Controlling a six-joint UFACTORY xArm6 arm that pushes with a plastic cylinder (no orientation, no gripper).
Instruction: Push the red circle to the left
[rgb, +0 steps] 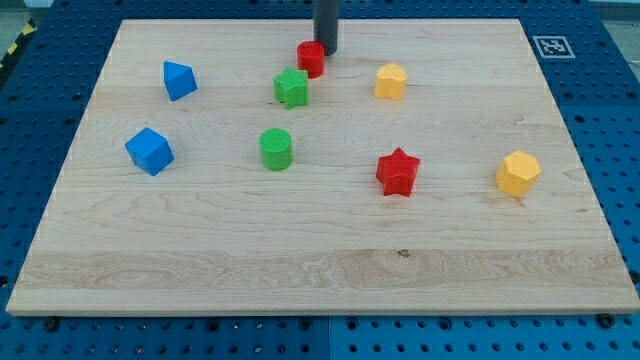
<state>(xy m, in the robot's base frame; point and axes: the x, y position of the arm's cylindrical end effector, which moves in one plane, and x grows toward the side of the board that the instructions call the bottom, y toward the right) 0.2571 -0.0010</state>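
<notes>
Pale wooden board is set on a blue pegged table. Near the view's top, my tip is seen touching or just beside the red circle, at its upper right. No jaws are carried by the rod, so nothing is clamped. Just below-left of the circle lies a green star; a yellow block sits to the right.

red circle | red star | two green | two blue | two yellow | board pale wood
</notes>
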